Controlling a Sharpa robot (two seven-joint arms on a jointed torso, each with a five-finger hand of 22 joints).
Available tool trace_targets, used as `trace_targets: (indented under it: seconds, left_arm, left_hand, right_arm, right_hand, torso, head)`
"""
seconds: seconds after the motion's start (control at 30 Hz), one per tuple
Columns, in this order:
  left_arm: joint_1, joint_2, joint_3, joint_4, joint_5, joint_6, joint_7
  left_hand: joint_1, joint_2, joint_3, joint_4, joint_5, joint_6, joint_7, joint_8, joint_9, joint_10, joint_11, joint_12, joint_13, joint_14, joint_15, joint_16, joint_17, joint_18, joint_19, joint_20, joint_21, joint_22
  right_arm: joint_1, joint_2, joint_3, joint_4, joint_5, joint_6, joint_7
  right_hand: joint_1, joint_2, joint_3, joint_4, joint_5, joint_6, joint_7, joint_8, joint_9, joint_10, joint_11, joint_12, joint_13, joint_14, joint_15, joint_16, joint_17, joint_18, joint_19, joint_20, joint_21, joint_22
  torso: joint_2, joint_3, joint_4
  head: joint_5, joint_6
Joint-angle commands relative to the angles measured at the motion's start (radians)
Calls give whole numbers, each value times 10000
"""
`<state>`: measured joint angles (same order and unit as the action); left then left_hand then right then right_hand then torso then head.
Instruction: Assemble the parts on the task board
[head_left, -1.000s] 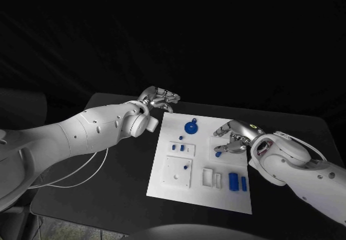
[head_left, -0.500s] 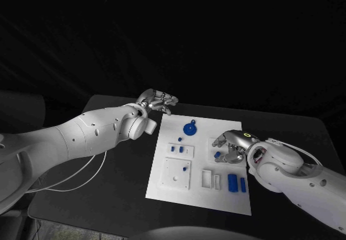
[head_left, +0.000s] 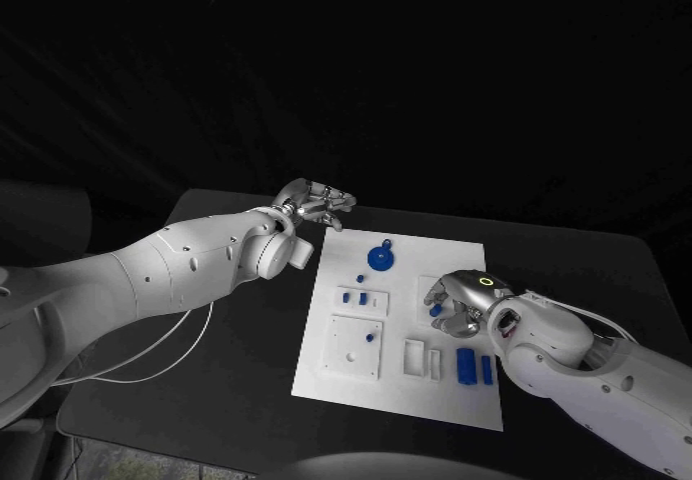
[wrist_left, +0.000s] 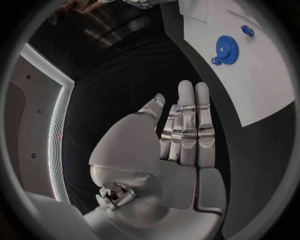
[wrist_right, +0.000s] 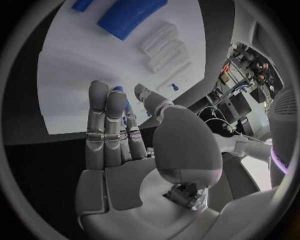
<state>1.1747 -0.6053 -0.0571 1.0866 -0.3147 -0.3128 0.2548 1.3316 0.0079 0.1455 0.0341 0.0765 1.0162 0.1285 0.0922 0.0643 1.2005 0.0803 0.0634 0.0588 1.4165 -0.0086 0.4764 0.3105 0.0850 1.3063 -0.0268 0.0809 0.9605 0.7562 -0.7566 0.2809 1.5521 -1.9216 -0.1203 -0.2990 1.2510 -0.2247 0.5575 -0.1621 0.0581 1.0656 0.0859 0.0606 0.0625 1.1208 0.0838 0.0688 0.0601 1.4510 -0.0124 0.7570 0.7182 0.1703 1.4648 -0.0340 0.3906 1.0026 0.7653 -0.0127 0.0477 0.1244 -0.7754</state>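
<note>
Part: small blue piece (head_left: 437, 310) on the task board (head_left: 329, 375), right of centre, under the right hand (head_left: 459, 303).
Handling: likely light, stiff and smooth, easily flicked away; best pinched by its sides between fingertips.
Right hand: over the piece, fingers (wrist_right: 116, 102) at it; whether it is actually pinched I cannot tell.
Left hand (head_left: 315, 200): released, fingers straight, above the desk (head_left: 216, 390) beyond the board's far left corner, well apart from the blue gear (head_left: 381, 257).
</note>
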Motion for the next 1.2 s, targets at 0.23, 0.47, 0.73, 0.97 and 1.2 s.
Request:
trace_targets:
  seconds: [0.23,0.47,0.73,0.97,1.2]
  left_arm:
    - [0,16,4,8,108,169,12]
    - [-1,8,3,3,109,175,-13]
    - [-1,11,3,1,109,191,-28]
    - [-1,10,2,-9,109,204,-66]
    - [-1,24,1,-28,109,222,-123]
  left_hand:
    - [1,94,-56,-18,-33,-60,12,3,-7,-52,5,-22,14,-39,19,12,-11,-67,-29,14,12,-6]
    - [-18,116,-54,4,-34,-62,12,5,-6,-55,6,-22,14,-38,21,14,-11,-68,-26,14,12,-9]
    - [-18,116,-54,4,-34,-62,12,5,-6,-55,6,-22,14,-38,21,14,-11,-68,-26,14,12,-9]
    - [-15,123,-53,18,-31,-81,16,-1,-8,-59,7,-22,14,-40,22,12,-13,-67,-25,15,10,-17]
    - [-33,120,-67,45,-37,-120,29,-14,-8,-80,15,-22,14,-46,28,5,-17,-67,-29,20,3,-28]
  right_arm:
    - [-14,103,-162,-41,-853,-584,-288]
    - [-15,143,-210,-88,-924,-599,-330]
    - [-19,169,-254,-147,-1009,-696,-438]
    - [-21,183,-262,-213,-1064,-717,-516]
    - [-28,223,-275,-273,-1084,-699,-537]
  right_hand:
    - [-228,11,1145,-129,-59,344,63,24,18,421,-72,-44,-15,-11,-105,103,-27,-139,386,-115,132,-2]
    - [-168,283,1365,-189,-57,851,150,51,36,1048,-226,1,-5,-10,-183,145,-10,-199,379,-175,186,44]
    - [-116,535,1455,-426,-45,1155,151,30,46,1310,-275,-68,2,-26,-213,192,5,-262,350,-225,278,175]
    - [-135,579,1487,-508,-47,1220,139,27,46,1331,-283,-69,2,-35,-221,205,8,-267,340,-236,307,245]
    - [-200,461,1431,-554,-59,1182,144,22,40,1275,-265,-70,1,-40,-204,192,-2,-272,320,-224,248,252]
  torso:
    - [8,0,16]
    - [11,-11,11]
    - [11,-4,22]
    - [16,-3,19]
    - [17,-5,24]
  head:
    - [-17,-9]
    - [-33,-28]
    - [-43,-30]
    - [-46,-43]
    - [-56,-58]
